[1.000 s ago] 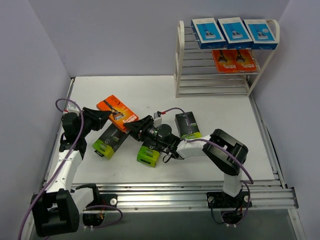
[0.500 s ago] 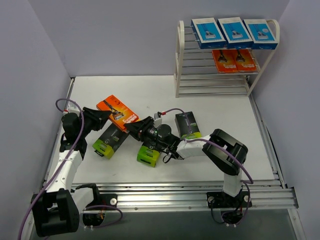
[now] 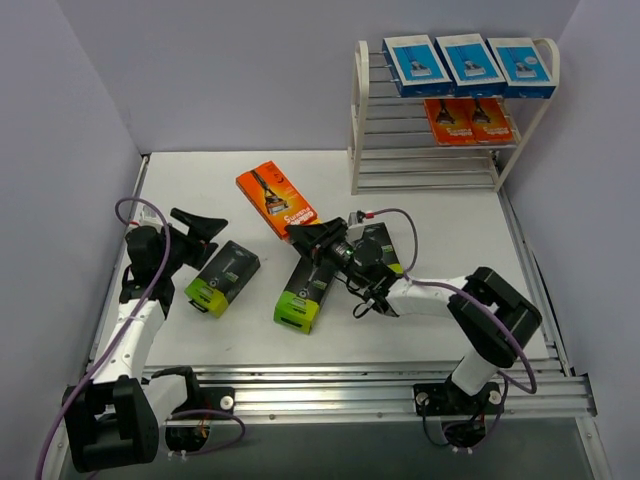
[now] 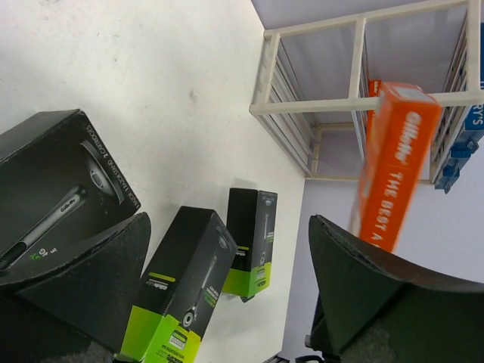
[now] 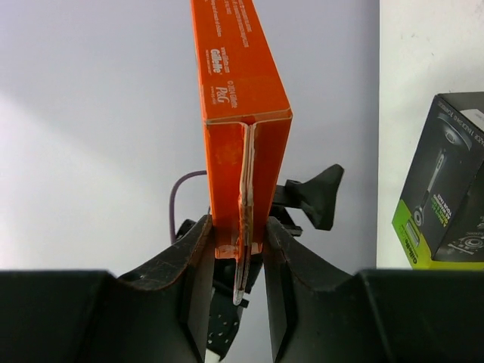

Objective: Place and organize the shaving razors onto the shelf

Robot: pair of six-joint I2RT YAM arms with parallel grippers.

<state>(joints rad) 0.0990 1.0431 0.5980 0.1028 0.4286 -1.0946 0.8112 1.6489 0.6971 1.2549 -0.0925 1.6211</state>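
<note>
We find the right jaws clamped on one end of the orange razor pack (image 3: 276,198), long axis running far-left; the shelf (image 3: 355,120) lies far-right; left jaws stand apart, empty.

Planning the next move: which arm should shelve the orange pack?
Right. The right gripper is shut on the orange pack and its arm sits nearer the shelf; the left gripper is open and empty.
</note>
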